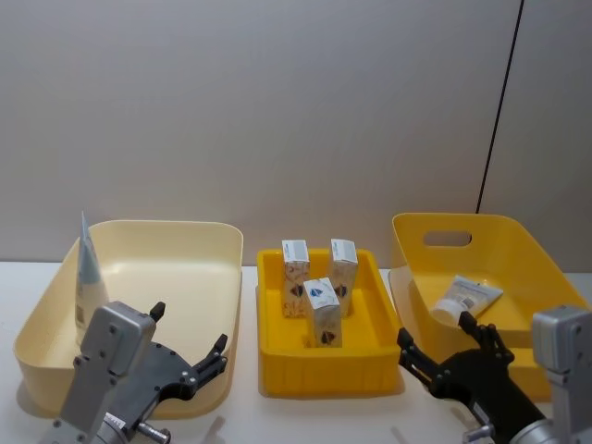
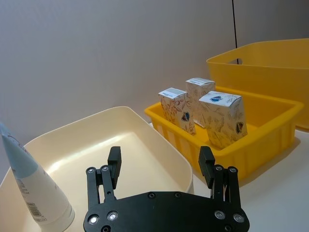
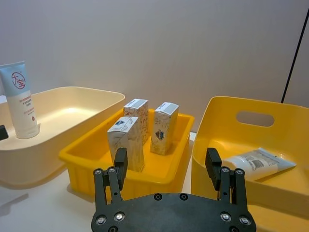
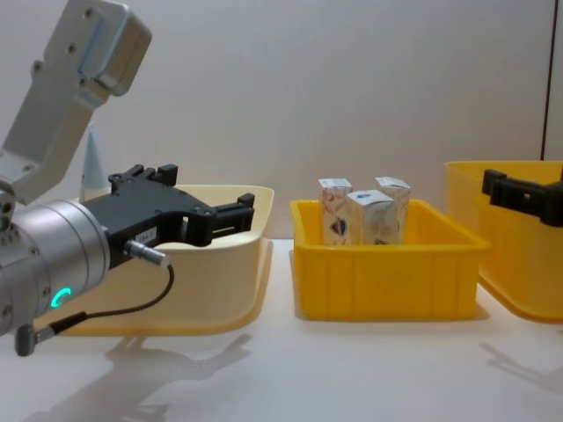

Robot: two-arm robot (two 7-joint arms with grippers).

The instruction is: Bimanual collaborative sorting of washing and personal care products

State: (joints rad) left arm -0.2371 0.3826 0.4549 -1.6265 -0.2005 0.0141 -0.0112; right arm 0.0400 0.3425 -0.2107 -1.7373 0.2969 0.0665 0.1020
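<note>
Both sets of jaws stand spread wide with nothing between them. The left gripper [image 1: 190,330] hangs above the near edge of the cream bin [image 1: 166,225], its fingers pointing in over the bin's floor. The right gripper [image 1: 437,331] sits at the near left corner of the handled yellow bin [image 1: 518,242], fingers aimed towards the bin's inside.

The three bins stand in a row on the white table [image 1: 314,418]: the cream bin at the left, a lower yellow tray [image 1: 324,377] in the middle, and the handled yellow bin at the right.

A standing tube [image 1: 89,277], pale blue with a red circle logo, is upright on its cap against the left wall of the cream bin, sealed end up, well apart from the left gripper's fingers. A lying tube [image 1: 472,296] rests flat on the floor of the handled yellow bin, cap towards the near left corner, just beyond the right gripper's fingertips.

The yellow tray holds three upright white cartons with dark emblems. The left rear carton [image 1: 295,264] and the right rear carton [image 1: 343,263] stand side by side towards the tray's back edge with a small gap between them. The front carton [image 1: 323,313] stands ahead of that gap, near the middle of the tray.
</note>
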